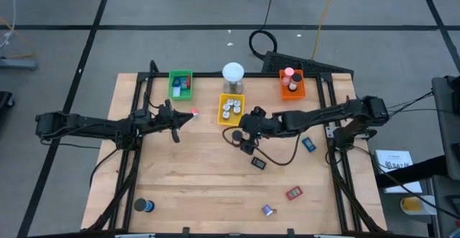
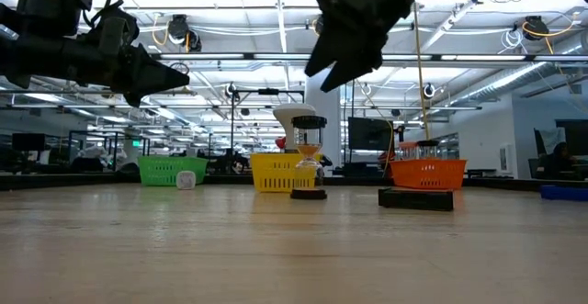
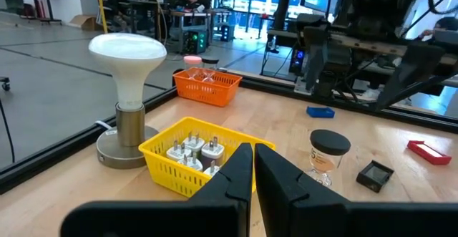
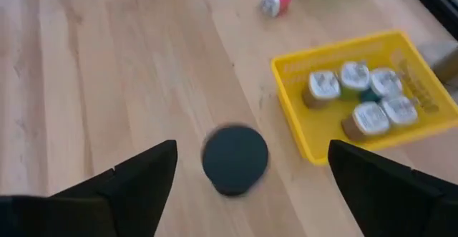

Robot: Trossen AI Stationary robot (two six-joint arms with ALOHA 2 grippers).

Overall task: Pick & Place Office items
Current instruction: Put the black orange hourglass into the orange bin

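A small hourglass with black round caps (image 2: 308, 157) stands upright on the wooden table, in front of the yellow tray (image 1: 231, 109). My right gripper (image 4: 250, 150) hangs open above it, one finger on either side of its black top (image 4: 235, 158), well clear of it in the low view (image 2: 340, 61). Loose office items lie on the table: a blue piece (image 1: 308, 144), a dark piece (image 1: 258, 163), a red piece (image 1: 293, 193), a pink bit (image 1: 194, 111) and a blue roll (image 1: 144, 206). My left gripper (image 3: 254, 172) waits shut and level over the table's left half (image 1: 176, 119).
The yellow tray holds several silvery-white plugs (image 4: 358, 97). A green tray (image 1: 181, 84) and an orange tray (image 1: 292, 84) stand along the far edge, with a white-domed metal cylinder (image 1: 233, 76) between them. A black cable (image 1: 280, 155) trails under my right arm. Bare wood lies toward the near edge.
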